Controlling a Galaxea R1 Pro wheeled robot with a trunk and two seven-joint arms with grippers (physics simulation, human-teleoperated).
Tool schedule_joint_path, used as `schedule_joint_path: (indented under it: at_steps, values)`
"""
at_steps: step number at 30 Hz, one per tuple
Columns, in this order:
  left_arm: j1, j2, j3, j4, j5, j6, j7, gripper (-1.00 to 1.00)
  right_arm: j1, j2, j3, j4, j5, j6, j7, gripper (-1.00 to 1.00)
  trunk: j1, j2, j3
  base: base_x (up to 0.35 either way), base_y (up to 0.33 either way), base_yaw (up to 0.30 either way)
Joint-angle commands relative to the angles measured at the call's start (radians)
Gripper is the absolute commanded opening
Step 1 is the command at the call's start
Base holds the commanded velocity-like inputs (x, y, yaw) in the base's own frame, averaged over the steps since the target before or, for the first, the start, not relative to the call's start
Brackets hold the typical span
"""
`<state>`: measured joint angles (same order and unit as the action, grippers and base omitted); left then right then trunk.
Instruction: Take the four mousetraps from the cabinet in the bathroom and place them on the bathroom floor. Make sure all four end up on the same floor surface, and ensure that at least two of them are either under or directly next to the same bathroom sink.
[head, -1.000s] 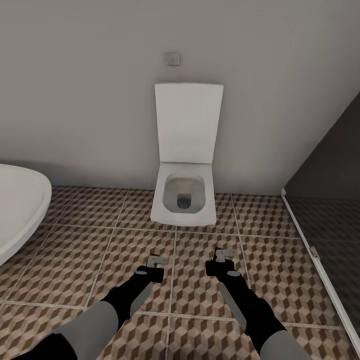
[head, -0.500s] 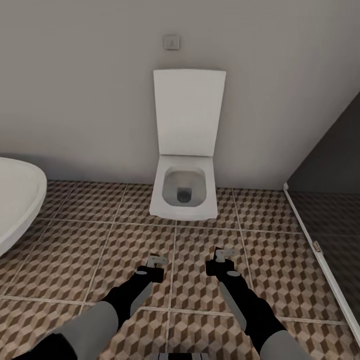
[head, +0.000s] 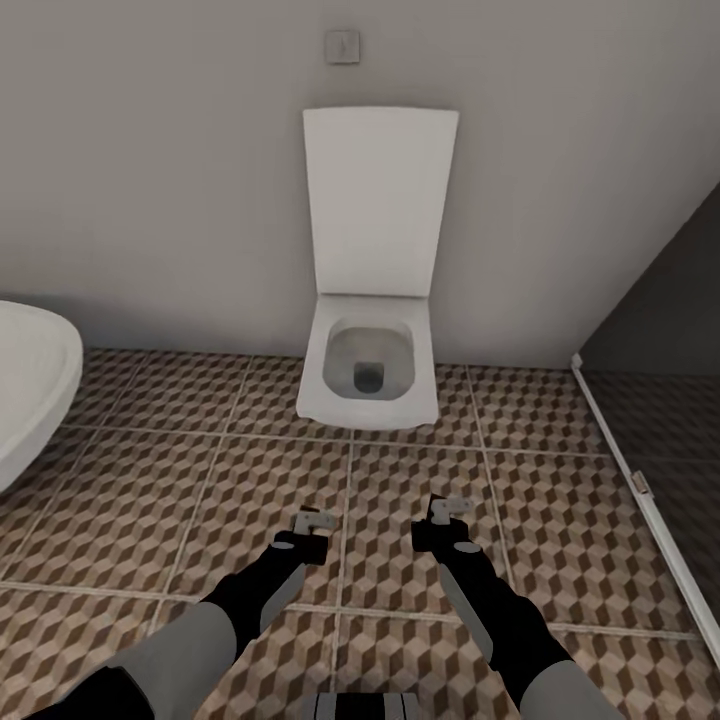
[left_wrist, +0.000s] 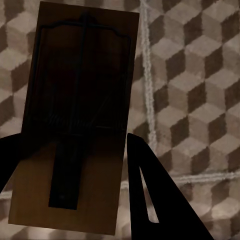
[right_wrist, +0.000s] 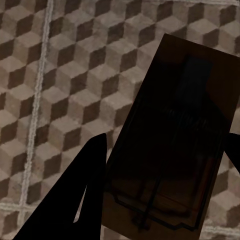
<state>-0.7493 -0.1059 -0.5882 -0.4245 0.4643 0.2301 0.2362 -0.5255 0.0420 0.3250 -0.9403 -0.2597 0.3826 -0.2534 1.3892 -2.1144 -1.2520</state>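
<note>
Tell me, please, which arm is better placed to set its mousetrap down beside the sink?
Probably the left. The left gripper holds a mousetrap and hangs nearer the sink at the head view's left edge; the right gripper, holding another mousetrap, is farther away.

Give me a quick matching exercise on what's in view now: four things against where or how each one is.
Things:
1. toilet
2. sink
3. shower panel
4. mousetrap

Places or states:
A. held in the left gripper
B. at the head view's left edge
C. against the wall, lid raised
D. dark, at the head view's right edge

Pairs: 1-C, 2-B, 3-D, 4-A
</note>
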Motion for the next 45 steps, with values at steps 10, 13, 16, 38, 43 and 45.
schedule_joint_path:
  at_steps: [10, 13, 16, 38, 43, 45]
  values:
    - [0.000, 0.002, -0.026, -0.043, 0.004, -0.114, 0.011, -1.00, -0.001, -0.001, 0.003, 0.000, -0.005, 0.001, -0.009, -1.00, 0.004, -0.008, -0.018, 0.000, 0.000, 0.000]
    - [-0.001, 0.004, -0.069, -0.054, 0.003, -0.153, 0.013, -1.00, -0.001, -0.002, 0.002, -0.001, 0.022, -0.002, -0.008, -1.00, 0.004, -0.008, -0.019, 0.000, 0.000, 0.000]
    - [-0.001, 0.005, -0.090, -0.059, 0.002, -0.174, 0.014, -1.00, -0.001, 0.000, 0.002, -0.001, 0.068, -0.041, -0.007, -1.00, 0.004, -0.008, -0.020, 0.000, 0.000, 0.000]
    - [0.001, 0.001, -0.101, -0.060, 0.004, -0.191, 0.010, -1.00, -0.008, 0.040, -0.003, 0.006, 0.140, -0.017, -0.008, -1.00, 0.004, -0.008, -0.020, 0.000, 0.000, 0.000]
    - [0.001, 0.001, -0.104, -0.061, 0.005, -0.194, 0.008, -1.00, -0.008, 0.039, -0.002, 0.006, 0.140, -0.016, -0.007, -1.00, 0.004, -0.008, -0.020, 0.000, 0.000, 0.000]
    - [0.001, 0.000, -0.105, -0.061, 0.005, -0.194, 0.008, -1.00, -0.008, 0.038, -0.002, 0.004, 0.140, -0.017, -0.006, -1.00, 0.004, -0.008, -0.020, 0.000, 0.000, 0.000]
